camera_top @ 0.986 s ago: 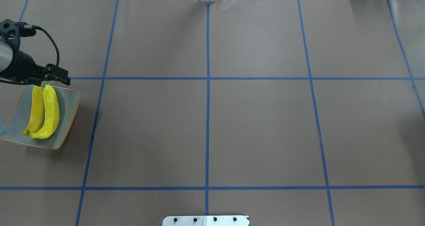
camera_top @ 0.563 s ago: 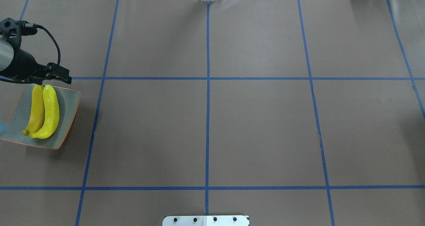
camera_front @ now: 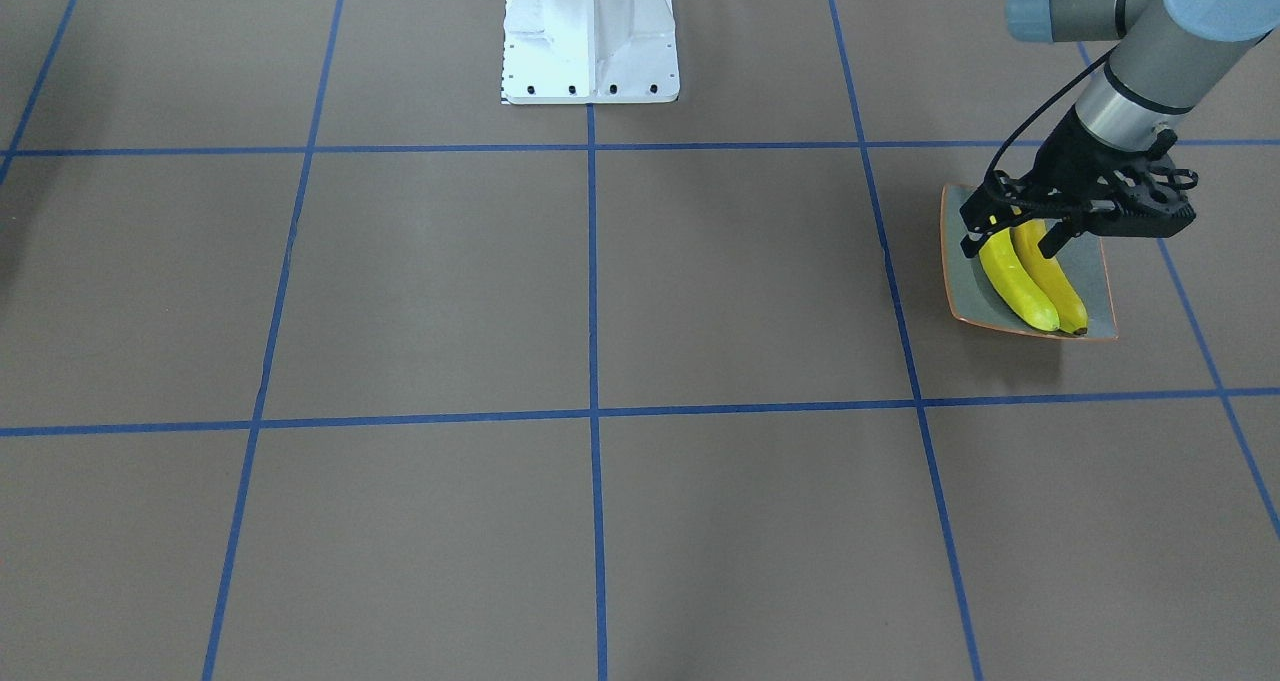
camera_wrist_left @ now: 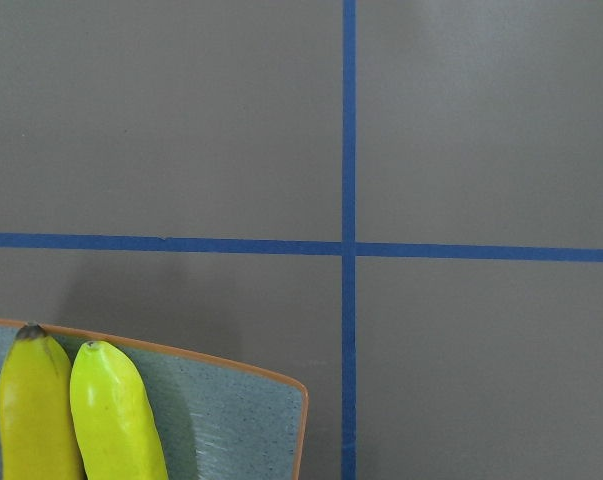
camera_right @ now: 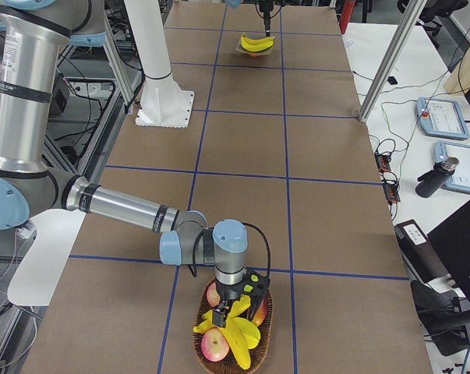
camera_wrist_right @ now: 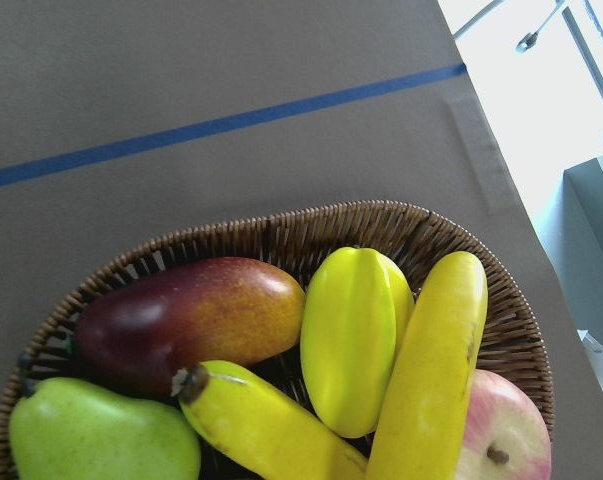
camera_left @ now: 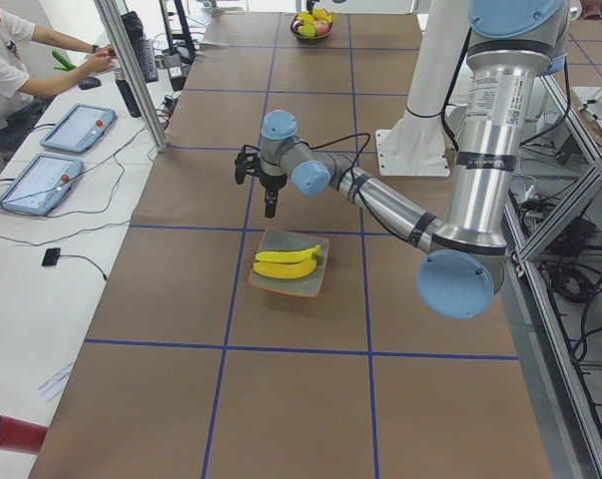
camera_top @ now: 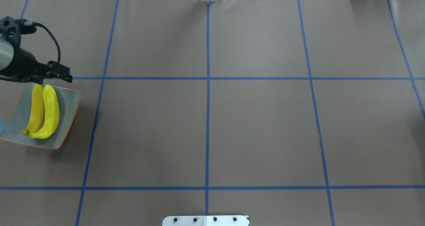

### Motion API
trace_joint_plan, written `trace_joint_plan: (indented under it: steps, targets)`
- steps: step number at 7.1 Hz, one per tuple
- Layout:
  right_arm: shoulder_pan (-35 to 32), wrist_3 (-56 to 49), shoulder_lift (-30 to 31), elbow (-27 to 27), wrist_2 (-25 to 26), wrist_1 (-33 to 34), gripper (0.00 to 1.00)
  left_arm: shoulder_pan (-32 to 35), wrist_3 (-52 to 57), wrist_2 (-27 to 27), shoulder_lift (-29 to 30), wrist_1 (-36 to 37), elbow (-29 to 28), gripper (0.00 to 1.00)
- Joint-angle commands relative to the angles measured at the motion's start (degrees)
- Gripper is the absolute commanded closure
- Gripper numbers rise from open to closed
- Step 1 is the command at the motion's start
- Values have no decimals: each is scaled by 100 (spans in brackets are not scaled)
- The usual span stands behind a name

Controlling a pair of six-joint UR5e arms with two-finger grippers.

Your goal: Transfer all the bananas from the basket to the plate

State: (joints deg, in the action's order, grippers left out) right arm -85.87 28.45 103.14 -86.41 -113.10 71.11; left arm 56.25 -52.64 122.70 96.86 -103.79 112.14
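— Where are the bananas (camera_top: 51,111)?
— Two lie side by side on the plate (camera_top: 68,113), at 9 o'clock on the tabletop (camera_top: 206,126) in the overhead view. Two further bananas (camera_wrist_right: 431,370) sit in the basket (camera_wrist_right: 311,225) among other fruit (camera_wrist_right: 196,315), one toward its 3 o'clock rim in the right wrist view, one nearer the middle.
— And the jaws?
— The left jaws hang over the plate's 12 o'clock edge, spread wide, holding nothing. The right jaws are low over the basket, also spread wide.
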Motion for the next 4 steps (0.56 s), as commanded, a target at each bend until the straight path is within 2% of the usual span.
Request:
trace_joint_plan:
  steps: [1, 4]
  targets:
    - [0, -24, -5, 185, -2, 0, 2, 0, -10, -1, 43, 8, 1, 0]
    - [9, -33, -13, 291, -19, 8, 4, 9, -1, -10, 35, 8, 1, 0]
